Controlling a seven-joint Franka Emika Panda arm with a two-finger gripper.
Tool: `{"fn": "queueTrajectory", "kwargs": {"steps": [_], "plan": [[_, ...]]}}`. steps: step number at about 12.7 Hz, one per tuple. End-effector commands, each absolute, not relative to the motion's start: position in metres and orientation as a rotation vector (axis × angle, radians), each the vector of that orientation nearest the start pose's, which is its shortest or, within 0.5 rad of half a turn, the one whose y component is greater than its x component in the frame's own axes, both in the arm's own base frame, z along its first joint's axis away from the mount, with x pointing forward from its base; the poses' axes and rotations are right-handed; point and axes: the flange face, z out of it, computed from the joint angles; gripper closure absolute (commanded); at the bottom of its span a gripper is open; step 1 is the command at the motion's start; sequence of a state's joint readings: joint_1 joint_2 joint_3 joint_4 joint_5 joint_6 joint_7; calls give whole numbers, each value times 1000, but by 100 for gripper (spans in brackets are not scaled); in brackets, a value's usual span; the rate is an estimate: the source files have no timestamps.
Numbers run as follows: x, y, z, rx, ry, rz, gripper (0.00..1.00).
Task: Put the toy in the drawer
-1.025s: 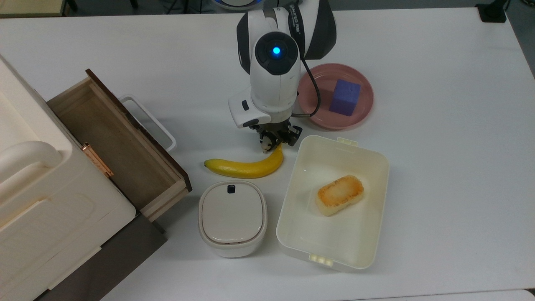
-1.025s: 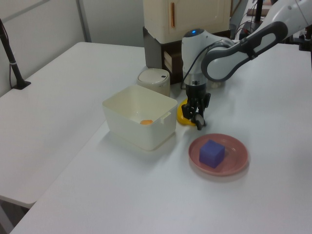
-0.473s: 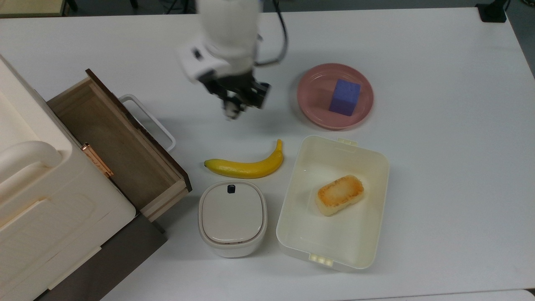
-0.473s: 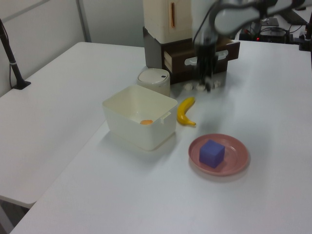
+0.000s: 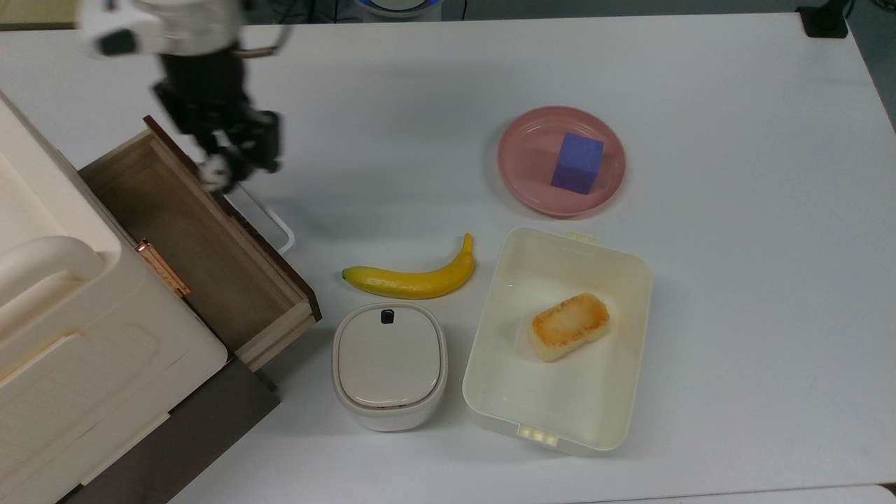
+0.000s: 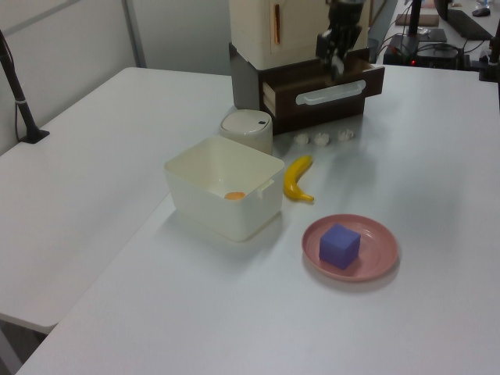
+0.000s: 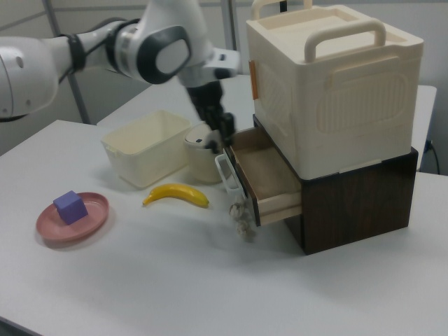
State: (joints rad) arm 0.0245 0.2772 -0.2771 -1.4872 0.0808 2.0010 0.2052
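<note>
Since a second ago the arm has swung away from the banana (image 5: pixel 413 277), carrying the toy (image 5: pixel 213 175) to the open drawer (image 5: pixel 192 238); everything else lies as before. Largest is the white bench (image 5: pixel 735 280), then the cream cabinet (image 7: pixel 334 84) on its dark base at the top view's left edge, with the drawer pulled out. Next comes the arm, its gripper (image 5: pixel 222 162) hanging above the drawer's dark front panel, jaws closed on the panda toy. Toward the bench's near edge in the top view sit the cream tub (image 5: pixel 616 280) holding a toasted piece (image 5: pixel 568 325), and the lidded pot (image 5: pixel 389 364). Beyond them lie the pink plate (image 5: pixel 521 168), the banana and the purple cube (image 5: pixel 577 162) on the plate.
</note>
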Motion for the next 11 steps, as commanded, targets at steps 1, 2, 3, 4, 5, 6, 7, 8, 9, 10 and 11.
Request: {"fn": "queueTrajectory", "kwargs": {"steps": [1,2,3,4,5,6,7,8,9,10,11], "plan": [[665,-190,524,-3019,817,-536,100],[669,-203,511,-3021,845,-565,100],[673,-210,502,-3022,858,-592,100],[675,-215,493,-3027,865,-606,94],[678,-215,487,-3030,867,-608,80],[679,-215,483,-3029,875,-606,27],[679,-214,484,-3030,875,-606,0],[679,-211,489,-3031,864,-608,0],[676,-205,504,-3019,856,-620,0],[671,-185,518,-3023,814,-562,0],[663,-164,532,-3029,767,-482,0]]}}
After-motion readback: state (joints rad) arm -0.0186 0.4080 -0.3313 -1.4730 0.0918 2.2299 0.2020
